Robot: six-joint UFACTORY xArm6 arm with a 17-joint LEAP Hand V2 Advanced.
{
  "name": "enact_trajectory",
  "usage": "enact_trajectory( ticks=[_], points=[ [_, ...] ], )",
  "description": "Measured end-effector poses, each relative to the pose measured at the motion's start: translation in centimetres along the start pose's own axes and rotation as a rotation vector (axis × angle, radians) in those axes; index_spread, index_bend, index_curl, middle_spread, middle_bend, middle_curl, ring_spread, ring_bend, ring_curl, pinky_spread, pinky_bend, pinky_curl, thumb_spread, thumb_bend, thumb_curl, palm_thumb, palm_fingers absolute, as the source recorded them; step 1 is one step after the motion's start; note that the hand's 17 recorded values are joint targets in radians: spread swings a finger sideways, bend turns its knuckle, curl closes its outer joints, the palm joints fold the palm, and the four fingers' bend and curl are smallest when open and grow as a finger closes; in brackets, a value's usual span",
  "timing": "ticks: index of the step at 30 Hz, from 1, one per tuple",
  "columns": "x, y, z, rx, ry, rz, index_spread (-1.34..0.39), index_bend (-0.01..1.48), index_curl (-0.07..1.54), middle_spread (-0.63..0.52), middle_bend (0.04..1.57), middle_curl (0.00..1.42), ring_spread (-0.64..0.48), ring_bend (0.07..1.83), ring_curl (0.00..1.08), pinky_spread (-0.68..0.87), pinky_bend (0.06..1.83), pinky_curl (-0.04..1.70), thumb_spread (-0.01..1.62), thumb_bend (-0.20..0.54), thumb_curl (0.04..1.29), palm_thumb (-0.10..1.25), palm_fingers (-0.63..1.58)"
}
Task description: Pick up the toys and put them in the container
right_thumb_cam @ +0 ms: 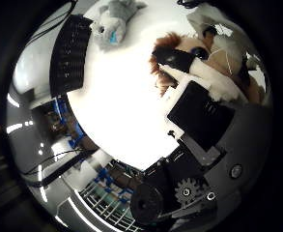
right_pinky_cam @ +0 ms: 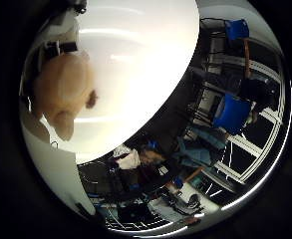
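Right thumb side palm view: robot hand (right_thumb_cam: 199,125) curled round a brown-and-tan plush dog (right_thumb_cam: 213,58).
A grey plush toy (right_thumb_cam: 113,21) lies beside a black slatted container (right_thumb_cam: 69,53) on the white tabletop (right_thumb_cam: 117,106).

A stuffed dog (right_thumb_cam: 213,58) sits against the hand (right_thumb_cam: 199,116) above the surface (right_thumb_cam: 121,111); another plush toy (right_thumb_cam: 113,21) lies on it beside a container (right_thumb_cam: 71,53).

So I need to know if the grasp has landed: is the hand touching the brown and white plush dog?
Touching. In the thumb side palm view, the hand has its black and white fingers pressed across the brown and white plush dog, with no gap showing.
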State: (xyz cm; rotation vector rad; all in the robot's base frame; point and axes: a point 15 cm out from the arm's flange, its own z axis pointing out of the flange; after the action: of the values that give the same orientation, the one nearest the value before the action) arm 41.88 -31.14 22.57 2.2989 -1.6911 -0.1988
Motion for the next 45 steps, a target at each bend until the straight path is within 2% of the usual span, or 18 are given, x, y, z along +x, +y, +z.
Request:
enact_trajectory(
  ticks=[7,12,21,27,36,45],
  points=[
    [-1.7,3.6,-5.2,-0.061,-0.055,0.02,-0.22,1.1,0.82,-0.15,1.34,0.8,-0.23,1.36,0.74,-0.2,1.35,0.8,0.97,-0.013,0.61,1.1,1.07],
    [-3.9,5.9,-10.6,-0.043,-0.031,0.014,-0.21,1.09,0.84,-0.15,1.34,0.79,-0.24,1.35,0.76,-0.19,1.31,0.86,0.98,-0.012,0.65,1.09,1.07],
    [-10.7,6.6,-18.2,-0.019,0.033,-0.09,-0.21,1.07,0.85,-0.14,1.35,0.79,-0.24,1.33,0.79,-0.19,1.26,0.94,0.96,-0.015,0.69,1.06,1.07],
    [-16.0,4.5,-22.4,0.049,0.104,-0.16,-0.21,1.05,0.87,-0.14,1.34,0.78,-0.24,1.33,0.8,-0.21,1.23,0.98,0.95,-0.014,0.71,1.05,1.08],
    [-26.3,-1.5,-25.8,0.186,0.132,-0.232,-0.22,1.04,0.88,-0.14,1.34,0.78,-0.24,1.32,0.8,-0.23,1.2,1.03,0.94,-0.016,0.73,1.04,1.09],
    [-36.2,-7.6,-30.5,0.474,0.048,-0.278,-0.22,1.02,0.89,-0.14,1.34,0.78,-0.24,1.32,0.81,-0.24,1.17,1.06,0.92,-0.016,0.75,1.04,1.1]
  ],
)
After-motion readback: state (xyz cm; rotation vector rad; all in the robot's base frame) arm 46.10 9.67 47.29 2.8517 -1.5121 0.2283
